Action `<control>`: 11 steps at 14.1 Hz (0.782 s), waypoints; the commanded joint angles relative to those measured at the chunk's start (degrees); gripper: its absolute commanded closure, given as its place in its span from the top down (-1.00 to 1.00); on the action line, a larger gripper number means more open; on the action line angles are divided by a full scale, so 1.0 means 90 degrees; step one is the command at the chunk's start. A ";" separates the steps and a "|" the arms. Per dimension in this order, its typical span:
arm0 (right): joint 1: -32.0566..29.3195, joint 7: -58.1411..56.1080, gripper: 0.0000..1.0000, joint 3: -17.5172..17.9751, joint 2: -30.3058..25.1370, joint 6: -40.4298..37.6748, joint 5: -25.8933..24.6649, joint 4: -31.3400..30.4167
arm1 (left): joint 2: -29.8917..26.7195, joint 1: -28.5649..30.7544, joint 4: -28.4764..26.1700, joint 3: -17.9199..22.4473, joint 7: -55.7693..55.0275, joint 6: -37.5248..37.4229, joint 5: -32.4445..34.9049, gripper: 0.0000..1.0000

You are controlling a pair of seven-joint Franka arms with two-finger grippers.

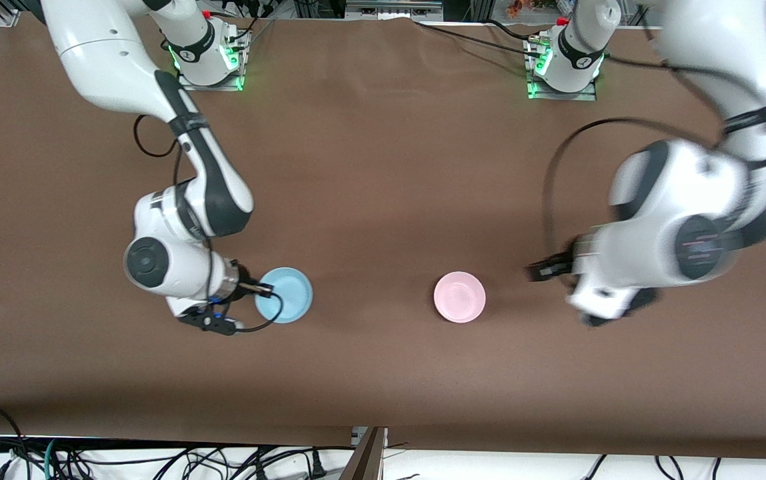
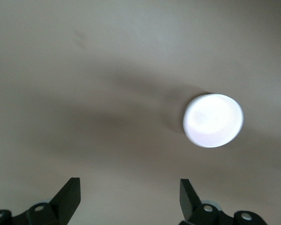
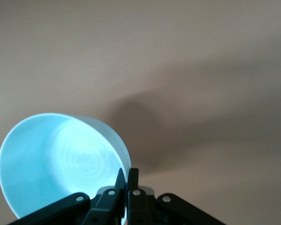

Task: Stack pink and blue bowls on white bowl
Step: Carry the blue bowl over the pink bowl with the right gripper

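Observation:
The blue bowl (image 1: 284,295) sits toward the right arm's end of the table. My right gripper (image 1: 261,289) is shut on its rim. In the right wrist view the blue bowl (image 3: 61,164) is tilted, with its wall pinched in the right gripper (image 3: 127,176). The pink bowl (image 1: 459,297) stands upright near the table's middle and looks pale (image 2: 213,120) in the left wrist view. My left gripper (image 1: 546,270) hangs open over bare table beside the pink bowl, toward the left arm's end. The left gripper (image 2: 129,190) holds nothing. The white bowl is out of view.
The brown table (image 1: 383,167) stretches between both arm bases. Cables (image 1: 156,460) lie below the table's near edge. The left arm (image 1: 683,233) looks blurred.

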 commanded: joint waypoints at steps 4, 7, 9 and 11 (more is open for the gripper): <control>0.1068 0.2628 -1.00 0.0040 0.0792 0.0662 0.0023 0.1277 | -0.0786 0.1700 -0.0310 -0.0004 0.3828 -0.0234 0.0151 0.85; 0.1488 0.3810 -1.00 0.0234 0.1222 0.1821 0.0032 0.1630 | -0.1108 0.1700 -0.0787 -0.0111 0.4084 0.0077 0.0710 0.83; 0.1713 0.4426 -1.00 0.0391 0.1535 0.2788 0.0032 0.1766 | -0.1750 0.1759 -0.1896 -0.0121 0.4084 0.0661 0.0690 0.83; 0.1986 0.4857 -1.00 0.0479 0.1906 0.3551 0.0032 0.2088 | -0.2988 0.1866 -0.3923 -0.0131 0.4084 0.2014 0.0622 0.83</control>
